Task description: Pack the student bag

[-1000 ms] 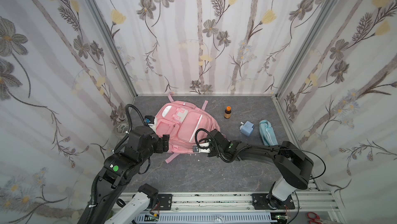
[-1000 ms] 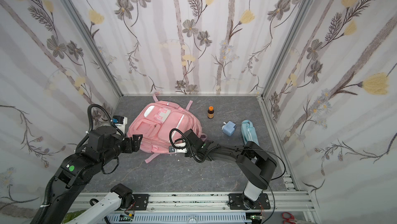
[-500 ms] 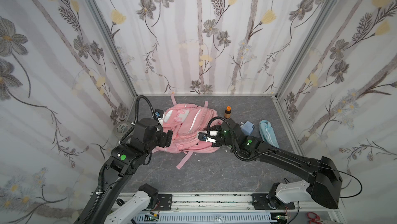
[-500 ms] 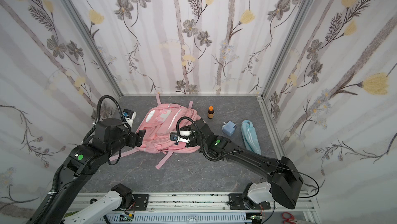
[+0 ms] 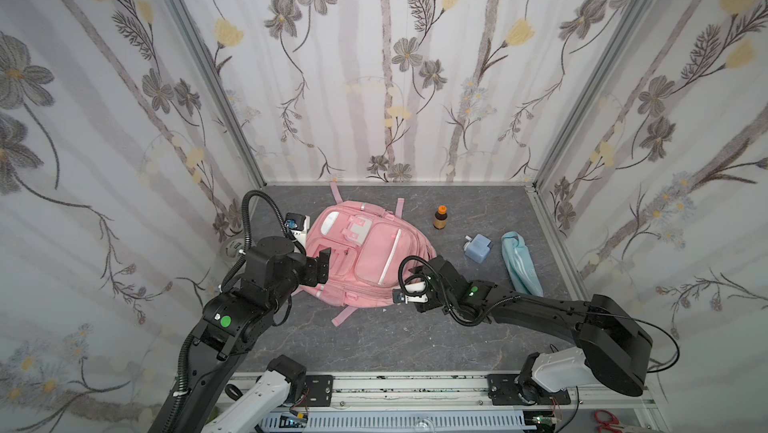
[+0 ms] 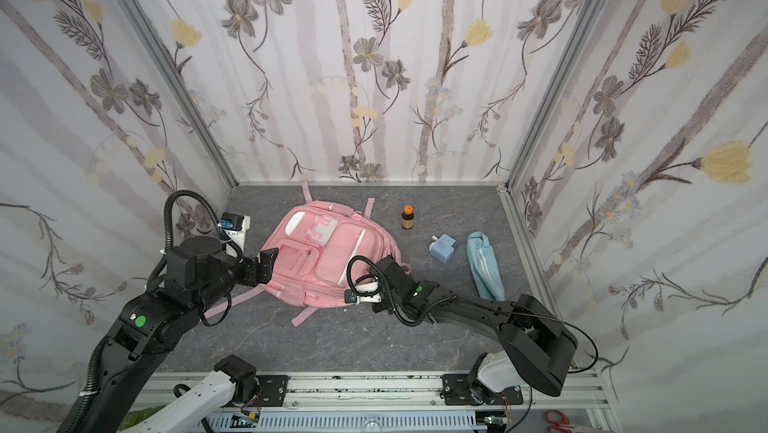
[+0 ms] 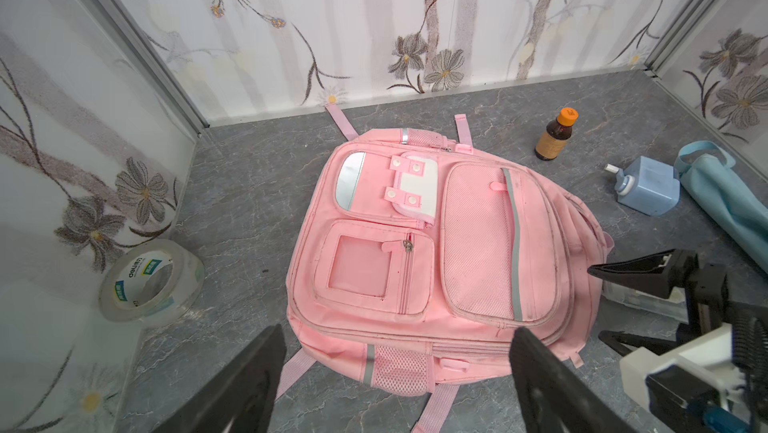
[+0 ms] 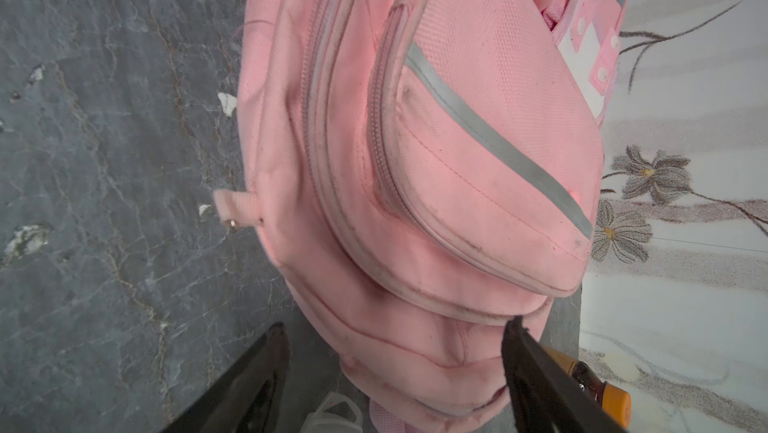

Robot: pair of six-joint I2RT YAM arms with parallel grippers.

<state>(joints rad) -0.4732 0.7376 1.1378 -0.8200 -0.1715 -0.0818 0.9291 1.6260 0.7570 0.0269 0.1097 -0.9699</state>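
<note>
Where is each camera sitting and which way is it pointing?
Top views: high over the front rail, looking down at the student bag; left arm, right arm show.
Left wrist: on its arm, facing the bag's pockets; open left claw, right claw visible.
Right wrist: close beside the bag; open right claw.
Shared by all: bag, orange-capped bottle.

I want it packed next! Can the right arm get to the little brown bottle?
Probably yes. The right gripper is open and empty beside the student bag, and the brown bottle stands upright on bare floor nearby, apart from the bag. Nothing seems in the way.
</note>
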